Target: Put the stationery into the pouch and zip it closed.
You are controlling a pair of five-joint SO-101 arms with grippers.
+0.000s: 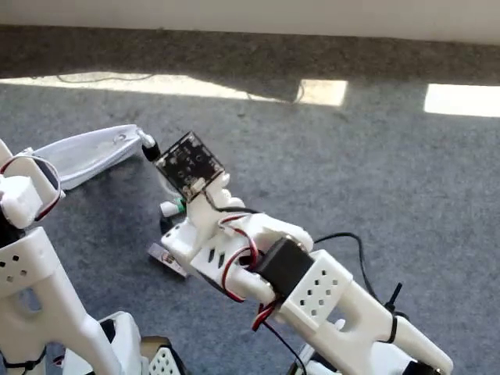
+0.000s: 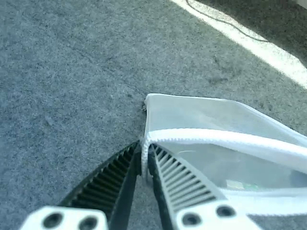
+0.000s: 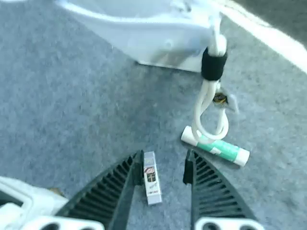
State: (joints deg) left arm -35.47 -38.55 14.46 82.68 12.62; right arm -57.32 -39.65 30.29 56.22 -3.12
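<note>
My left gripper (image 2: 145, 158) is clamped on the pouch (image 2: 216, 122). Its two ribbed fingers are pressed together on the white zip edge at one corner, and the mesh body of the pouch spreads away from the fingertips over the grey carpet (image 2: 62, 72).

From above, the pouch (image 1: 86, 156) lies flat toward the far left of the carpet (image 1: 375, 156), with my right arm stretched toward its cord end.

My right gripper (image 3: 163, 170) is released, its fingers spread and holding nothing. It hangs high over a small white stick (image 3: 151, 178), which lies on the carpet well below the fingers, touching neither.

A green-and-white tube (image 3: 216, 147) lies below them too, off to one side. The pouch's white pull cord (image 3: 207, 108), bound by a black band (image 3: 213, 64), hangs down in a loop that reaches the capped end of the tube.

The pouch (image 3: 144, 28) itself is farther off, beyond both pieces. Both lie outside it on the carpet.
</note>
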